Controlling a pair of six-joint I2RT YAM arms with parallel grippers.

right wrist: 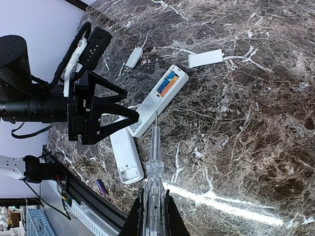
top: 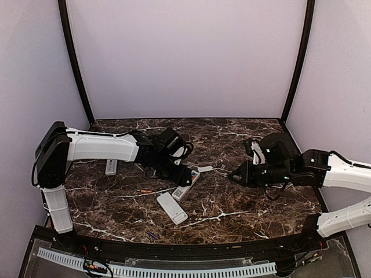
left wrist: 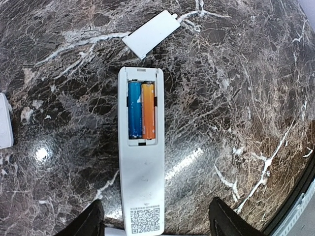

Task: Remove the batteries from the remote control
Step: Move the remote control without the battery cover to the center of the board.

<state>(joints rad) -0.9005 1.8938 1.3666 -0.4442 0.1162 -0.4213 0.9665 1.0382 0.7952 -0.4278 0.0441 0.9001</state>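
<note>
Open remote (left wrist: 141, 187): lying flat near the middle of the bench (top: 243, 139), back side up, cover off, battery bay exposed.
Batteries: blue battery (left wrist: 134, 109) and orange battery (left wrist: 148, 110) sitting side by side in the bay, touching each other, not yet lifted out.
Long axis: both cells running along the remote's length, which is slanting from the near-left end with the printed code up towards the far right.
Left hand (left wrist: 157, 222): hovering over the code end, spread wide, one finger (left wrist: 91, 221) on each side of the remote with a gap at both sides, grasping nothing; bay lying straight ahead of it.
Right hand (right wrist: 152, 216): clenched on a clear-handled pry tool (right wrist: 153, 157), sitting towards the right edge of the bench.
Tool heading: tip aiming at the remote's long side, just short of the bay; not yet in contact with the casing.
Nearer arm: left hand directly above the remote; right hand further off, reaching only through the tool.
Coming move, as judged: probably calling for the tip to cross the casing edge and get under one cell's end, prying across the cells' length, with the left hand steadying the code end.
Loose cover (left wrist: 150, 34): lying beyond the bay end, apart from the remote.
Second remote (right wrist: 125, 157): lying towards the near edge, just beside the open one.
</note>
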